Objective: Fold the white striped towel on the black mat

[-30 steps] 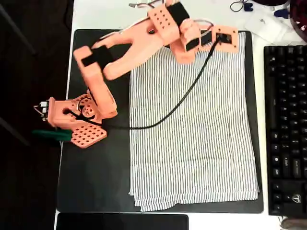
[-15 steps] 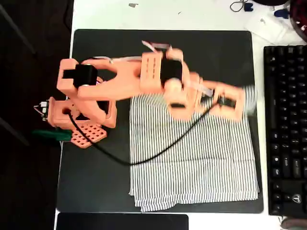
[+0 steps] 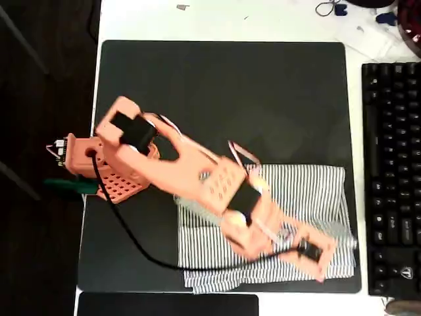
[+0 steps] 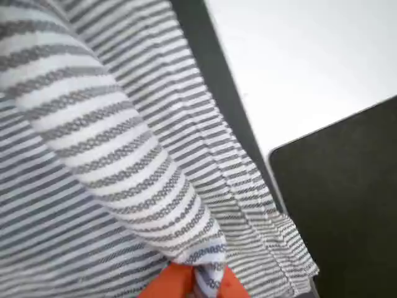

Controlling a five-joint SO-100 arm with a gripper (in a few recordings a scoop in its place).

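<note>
The gripper (image 3: 317,253) was low at the near right corner of the white striped towel (image 3: 302,191), and in the wrist view the orange fingertips (image 4: 177,282) were pinching a corner of the cloth (image 4: 124,155) between them. How firmly they held it I could not tell, because only the very tips were in that picture. The towel lay on the near right part of the black mat (image 3: 223,92), doubled over, with its carried edge just above the layered near edge under the jaws.

The main risk, in my judgement, was a crooked fold. If the jaws let go while the carried corner was a little to one side of the corner beneath, the edges would not match. The pinched corner was thin and could also slip out early and fall in a loose roll. The black cable (image 3: 131,237) ran along the near edge and could drag the cloth.

One second before, the towel was spread full length and the gripper was at its far right corner. Since then the arm swept that edge toward the near side, and the far half of the mat became bare.
</note>
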